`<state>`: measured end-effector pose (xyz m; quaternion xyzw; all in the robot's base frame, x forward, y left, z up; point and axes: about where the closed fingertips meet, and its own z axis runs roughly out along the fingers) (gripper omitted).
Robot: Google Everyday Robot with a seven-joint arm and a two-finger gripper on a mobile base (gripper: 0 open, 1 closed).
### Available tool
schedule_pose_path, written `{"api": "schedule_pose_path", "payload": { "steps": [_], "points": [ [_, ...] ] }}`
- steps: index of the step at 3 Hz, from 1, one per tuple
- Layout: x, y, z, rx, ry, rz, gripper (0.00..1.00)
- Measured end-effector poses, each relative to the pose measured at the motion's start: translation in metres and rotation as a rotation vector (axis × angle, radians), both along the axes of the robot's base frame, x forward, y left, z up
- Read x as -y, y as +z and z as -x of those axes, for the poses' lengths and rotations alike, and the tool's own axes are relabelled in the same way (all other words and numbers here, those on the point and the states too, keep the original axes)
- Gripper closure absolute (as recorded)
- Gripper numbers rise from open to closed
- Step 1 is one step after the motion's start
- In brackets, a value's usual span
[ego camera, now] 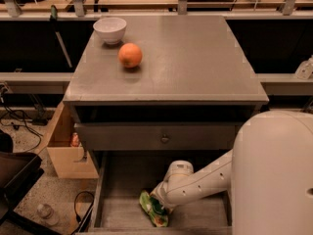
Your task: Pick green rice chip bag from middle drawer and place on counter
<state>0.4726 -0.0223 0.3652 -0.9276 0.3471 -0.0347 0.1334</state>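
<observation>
The green rice chip bag (152,211) lies crumpled on the plank floor of the open middle drawer (122,180), near its front. My white arm reaches down into the drawer from the right. My gripper (159,203) is at the bag's upper right side and touches it, with its tip hidden behind the wrist and the bag. The counter (190,58) is the flat grey top of the cabinet, above and behind the drawer.
A white bowl (109,29) and an orange (130,55) stand on the counter's back left. A closed drawer front with a small knob (165,138) sits just above the open drawer. A cardboard box (66,151) and cables lie on the floor to the left.
</observation>
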Motion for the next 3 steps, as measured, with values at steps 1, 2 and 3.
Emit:
{"api": "schedule_pose_path", "payload": {
  "steps": [1, 2, 3],
  "points": [
    [0.000, 0.000, 0.000, 0.000, 0.000, 0.000, 1.00],
    [0.003, 0.058, 0.006, 0.065, -0.011, -0.048, 1.00],
    [0.006, 0.122, 0.025, 0.129, -0.023, -0.112, 1.00]
  ]
}}
